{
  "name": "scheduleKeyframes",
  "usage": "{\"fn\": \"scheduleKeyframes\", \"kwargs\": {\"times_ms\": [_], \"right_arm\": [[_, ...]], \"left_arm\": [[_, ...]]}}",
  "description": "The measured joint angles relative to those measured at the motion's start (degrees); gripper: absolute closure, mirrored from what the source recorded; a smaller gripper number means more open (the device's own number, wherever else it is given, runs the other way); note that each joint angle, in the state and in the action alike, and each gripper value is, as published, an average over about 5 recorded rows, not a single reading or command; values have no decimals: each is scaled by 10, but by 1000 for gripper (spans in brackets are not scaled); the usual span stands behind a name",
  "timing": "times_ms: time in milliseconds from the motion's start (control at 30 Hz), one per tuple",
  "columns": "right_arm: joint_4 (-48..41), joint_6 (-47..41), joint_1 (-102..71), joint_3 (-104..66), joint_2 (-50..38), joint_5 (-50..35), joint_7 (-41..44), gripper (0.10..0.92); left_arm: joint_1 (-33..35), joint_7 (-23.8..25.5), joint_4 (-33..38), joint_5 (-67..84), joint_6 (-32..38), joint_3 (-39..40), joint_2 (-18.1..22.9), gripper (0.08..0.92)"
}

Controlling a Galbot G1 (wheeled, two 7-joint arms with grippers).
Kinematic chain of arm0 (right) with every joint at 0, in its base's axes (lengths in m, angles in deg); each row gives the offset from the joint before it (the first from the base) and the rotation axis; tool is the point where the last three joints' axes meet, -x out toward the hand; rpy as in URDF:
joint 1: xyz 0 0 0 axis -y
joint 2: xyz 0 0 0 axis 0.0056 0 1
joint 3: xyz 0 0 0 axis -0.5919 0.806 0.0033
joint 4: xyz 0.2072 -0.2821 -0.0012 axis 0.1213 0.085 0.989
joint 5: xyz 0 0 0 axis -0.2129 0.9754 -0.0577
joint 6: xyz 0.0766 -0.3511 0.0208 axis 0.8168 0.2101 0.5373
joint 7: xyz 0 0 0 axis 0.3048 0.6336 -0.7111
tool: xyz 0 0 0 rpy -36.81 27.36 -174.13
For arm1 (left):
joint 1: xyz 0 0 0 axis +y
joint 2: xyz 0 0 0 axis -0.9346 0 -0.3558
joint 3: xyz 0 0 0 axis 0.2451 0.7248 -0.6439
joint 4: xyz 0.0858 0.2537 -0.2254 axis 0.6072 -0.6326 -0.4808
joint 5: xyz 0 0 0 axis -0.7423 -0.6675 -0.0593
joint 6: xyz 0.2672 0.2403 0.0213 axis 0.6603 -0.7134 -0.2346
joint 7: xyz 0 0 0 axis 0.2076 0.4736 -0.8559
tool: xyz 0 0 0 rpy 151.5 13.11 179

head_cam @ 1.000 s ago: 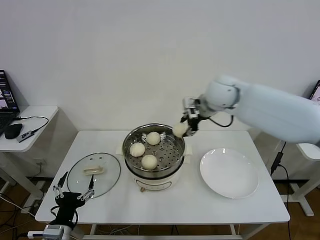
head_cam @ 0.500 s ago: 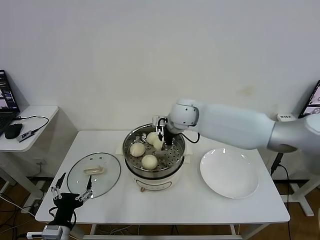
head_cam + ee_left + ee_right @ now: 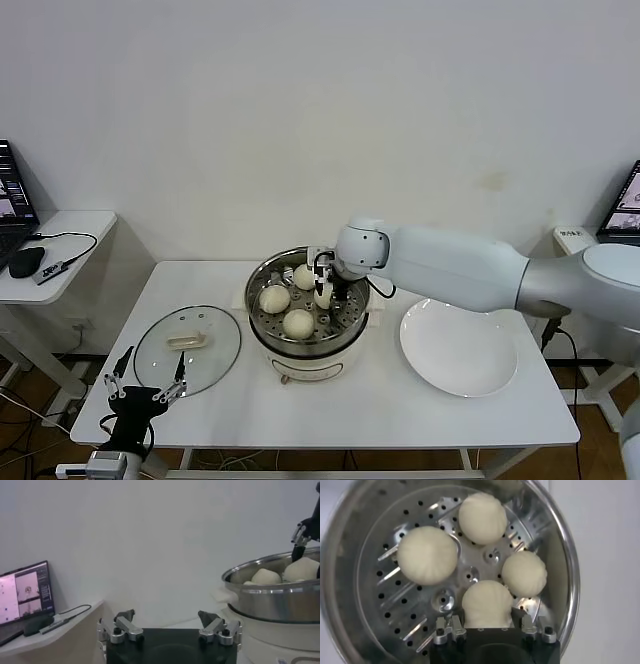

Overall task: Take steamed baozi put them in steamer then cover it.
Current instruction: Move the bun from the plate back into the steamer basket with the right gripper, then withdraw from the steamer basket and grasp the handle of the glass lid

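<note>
The right gripper (image 3: pixel 323 283) clasps 1 round cream-white bun (image 3: pixel 486 605) inside the shiny perforated steel steamer basket (image 3: pixel 380 625), beside 3 others. The left gripper (image 3: pixel 148 390) hangs spread near the clear glass lid (image 3: pixel 187 348).

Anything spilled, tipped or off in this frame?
Nothing stands out. All four cream-white buns sit inside the steel steamer basket, the right gripper around one. Glass lid lies flat on the white table.
</note>
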Motion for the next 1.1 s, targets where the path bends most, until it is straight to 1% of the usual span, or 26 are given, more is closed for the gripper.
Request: {"fn": "scheduleKeyframes", "kwargs": {"times_ms": [133,300,400,633,800,900,1100], "right_arm": [[0,-2,-4,-4,-4,1,-1,410],[5,-4,-4,-10,-11,4,2,279],[11,-4,0,-14,-16,5,6,220],[40,-5,17,-30,-43,-3,11,203],[82,-4,20,-51,-81,-20,-7,203],[115,3,12,-68,-110,-40,-42,203],[189,38,-51,-131,-182,-72,-152,203]], "left_arm": [[-1,0,0,0,0,0,0,177],[-2,1,-1,-1,-1,2,1,177],[-3,1,-1,-1,-1,3,1,177],[-4,1,-2,1,-1,3,0,177],[-7,1,-6,2,-1,4,0,177],[-10,1,-10,1,1,7,0,177],[-14,-3,-20,-2,7,12,2,177]]}}
